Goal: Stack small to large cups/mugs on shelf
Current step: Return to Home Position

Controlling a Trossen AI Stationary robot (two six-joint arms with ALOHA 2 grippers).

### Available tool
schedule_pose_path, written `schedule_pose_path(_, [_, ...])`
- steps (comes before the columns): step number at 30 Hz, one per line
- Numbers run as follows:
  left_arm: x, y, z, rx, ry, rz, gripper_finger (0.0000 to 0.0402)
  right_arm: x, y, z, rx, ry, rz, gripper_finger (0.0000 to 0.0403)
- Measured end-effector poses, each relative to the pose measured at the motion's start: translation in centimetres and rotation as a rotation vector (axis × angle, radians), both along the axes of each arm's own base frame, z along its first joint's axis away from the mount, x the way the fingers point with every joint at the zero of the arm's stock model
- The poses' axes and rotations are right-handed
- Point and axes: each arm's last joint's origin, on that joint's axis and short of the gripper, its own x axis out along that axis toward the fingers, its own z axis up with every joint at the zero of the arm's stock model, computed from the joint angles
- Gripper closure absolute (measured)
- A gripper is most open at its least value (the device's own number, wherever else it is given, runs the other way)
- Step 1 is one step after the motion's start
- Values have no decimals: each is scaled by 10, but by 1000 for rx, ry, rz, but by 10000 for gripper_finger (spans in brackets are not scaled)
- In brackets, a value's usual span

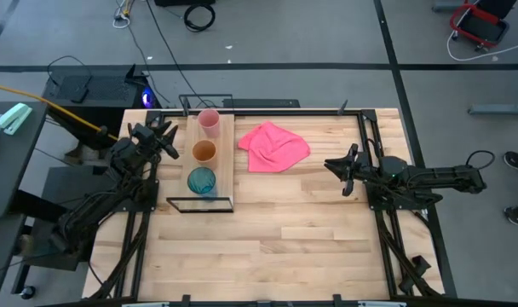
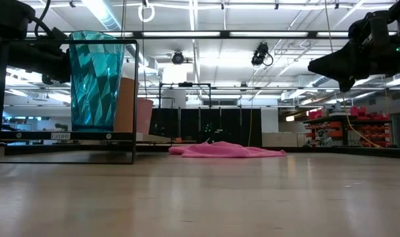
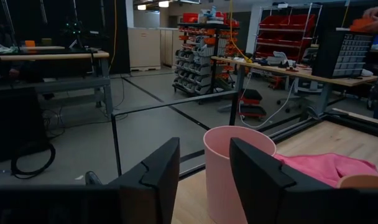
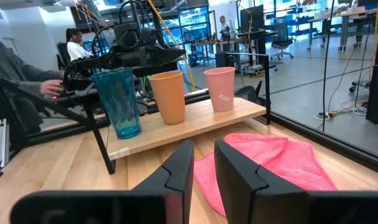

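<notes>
Left claw, fingers parted and empty, hangs just beside the shelf, where a pink cup, orange cup and teal cup stand in a row. Right claw, narrowly parted and empty, hovers across the tabletop, a pink cloth between it and the shelf.

Cups in row on shelf
</notes>
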Motion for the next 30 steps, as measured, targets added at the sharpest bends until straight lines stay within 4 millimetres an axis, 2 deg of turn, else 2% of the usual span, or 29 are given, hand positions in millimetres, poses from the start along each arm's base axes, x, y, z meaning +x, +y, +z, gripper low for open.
schedule_pose_path(30, [0,0,0,0,0,0,262,0,0,0,0,0,0,330])
